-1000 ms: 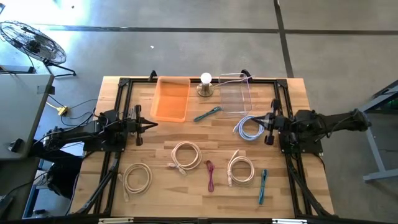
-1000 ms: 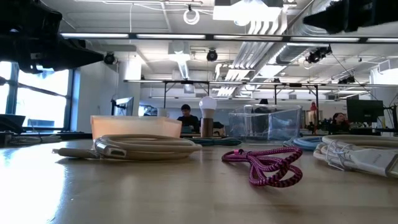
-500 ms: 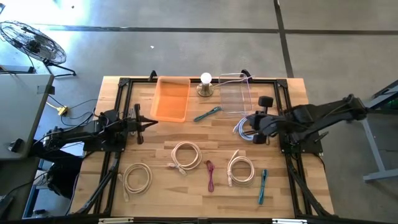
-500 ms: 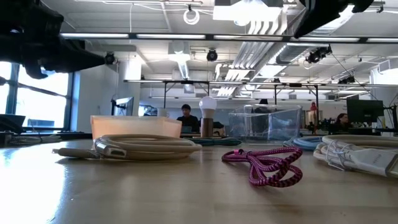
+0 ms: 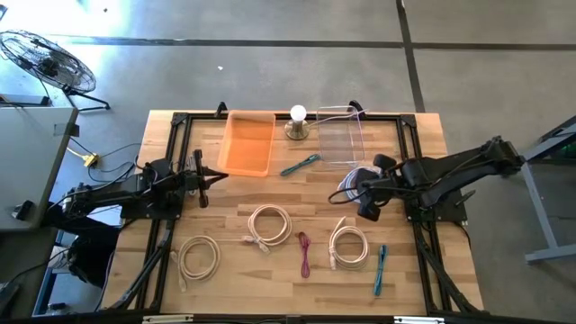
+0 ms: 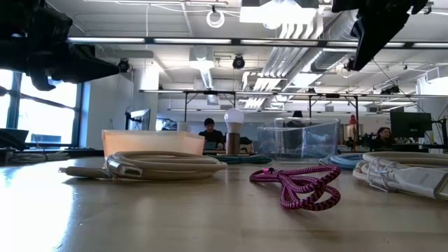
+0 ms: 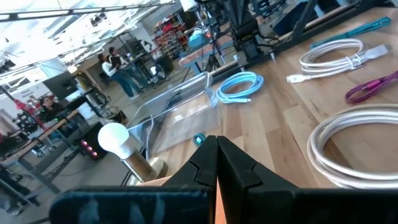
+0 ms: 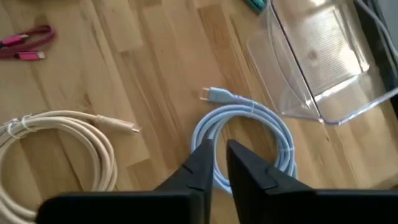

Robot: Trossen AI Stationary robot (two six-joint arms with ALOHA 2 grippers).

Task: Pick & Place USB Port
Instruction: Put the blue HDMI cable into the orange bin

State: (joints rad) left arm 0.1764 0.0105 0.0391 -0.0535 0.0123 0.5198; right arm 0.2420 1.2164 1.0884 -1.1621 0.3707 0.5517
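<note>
A light blue coiled USB cable (image 5: 346,184) lies flat on the wooden table in front of the clear bin (image 5: 340,137); it also shows in the right wrist view (image 8: 249,146). My right gripper (image 5: 358,193) hovers above this coil, tipped downward, its fingers (image 8: 217,155) a narrow gap apart and touching nothing. My left gripper (image 5: 216,177) waits shut near the table's left side, above the wood beside the orange bin (image 5: 247,144). White cable coils (image 5: 269,223), (image 5: 348,245), (image 5: 199,256), a magenta cable (image 5: 304,254) and teal cables (image 5: 300,164) lie flat around them.
A lamp with a round bulb (image 5: 298,122) stands between the orange and clear bins at the far edge. A teal cable (image 5: 381,268) lies near the right front. Black frame rails run along both table sides. People sit in the room beyond the table (image 6: 208,133).
My right arm has come down lower, and its gripper has tipped downward over the light blue coil. The cables have stayed where they were.
</note>
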